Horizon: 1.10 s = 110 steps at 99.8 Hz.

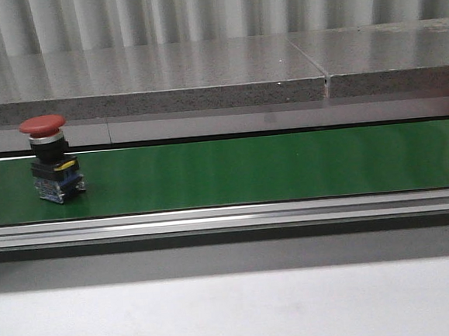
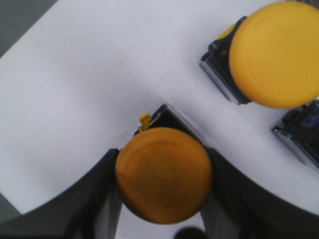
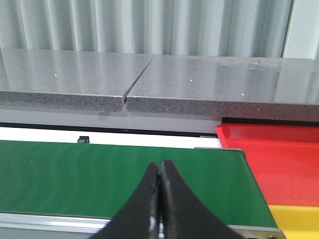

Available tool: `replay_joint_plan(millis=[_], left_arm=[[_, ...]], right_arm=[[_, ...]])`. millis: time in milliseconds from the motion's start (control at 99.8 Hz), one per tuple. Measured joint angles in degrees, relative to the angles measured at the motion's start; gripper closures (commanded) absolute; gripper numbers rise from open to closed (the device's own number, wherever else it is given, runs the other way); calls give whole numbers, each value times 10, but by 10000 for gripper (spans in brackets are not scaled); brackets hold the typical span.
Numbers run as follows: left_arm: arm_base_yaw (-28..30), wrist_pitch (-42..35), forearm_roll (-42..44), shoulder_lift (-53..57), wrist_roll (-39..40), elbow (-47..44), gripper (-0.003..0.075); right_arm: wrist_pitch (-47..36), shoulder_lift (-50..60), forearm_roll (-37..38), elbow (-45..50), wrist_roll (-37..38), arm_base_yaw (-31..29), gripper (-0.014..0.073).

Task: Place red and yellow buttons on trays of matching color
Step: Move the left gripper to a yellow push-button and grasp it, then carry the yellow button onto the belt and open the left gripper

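In the front view, the nearest thing is a plain pale grey bench (image 1: 236, 315). Past its far edge runs a silver metal rail (image 1: 228, 217), and behind that lies a long flat green belt (image 1: 271, 168). A red mushroom-top push button (image 1: 51, 158) stands upright near the left end of the belt, on a black and blue block. Behind the belt sits a grey speckled stone ledge (image 1: 163, 83) with a thin crack in it. Farthest back is a wall of ribbed grey metal (image 1: 196, 10).

The left claw (image 2: 163, 194) is closing on a round yellow-orange push button (image 2: 163, 174), one dark finger on each side of the cap. This button sits over a white flat surface (image 2: 99, 89). A second yellow round-top button (image 2: 276, 55) stands near it on the same white surface.

The right claw (image 3: 159, 194) is pinched closed with nothing in it, over the near edge of the belt. Beside the right end of the belt are a yellow tray (image 3: 299, 221) and, past it, a red plastic tray (image 3: 279, 159).
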<state>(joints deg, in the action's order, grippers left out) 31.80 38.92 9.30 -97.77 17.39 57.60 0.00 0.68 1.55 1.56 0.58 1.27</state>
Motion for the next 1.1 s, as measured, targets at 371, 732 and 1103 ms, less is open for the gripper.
replay_joint_plan(millis=[371,732,1103], left_arm=[[0,25,2,88,0,0,713],[-74,37,-2,230,-14,0,713],[-244,119,-8,213,-61,88,713]], right_arm=[[0,0,0,0,0,0,675],[0,0,0,0,0,0,675],[0,0,0,0,0,0,675]])
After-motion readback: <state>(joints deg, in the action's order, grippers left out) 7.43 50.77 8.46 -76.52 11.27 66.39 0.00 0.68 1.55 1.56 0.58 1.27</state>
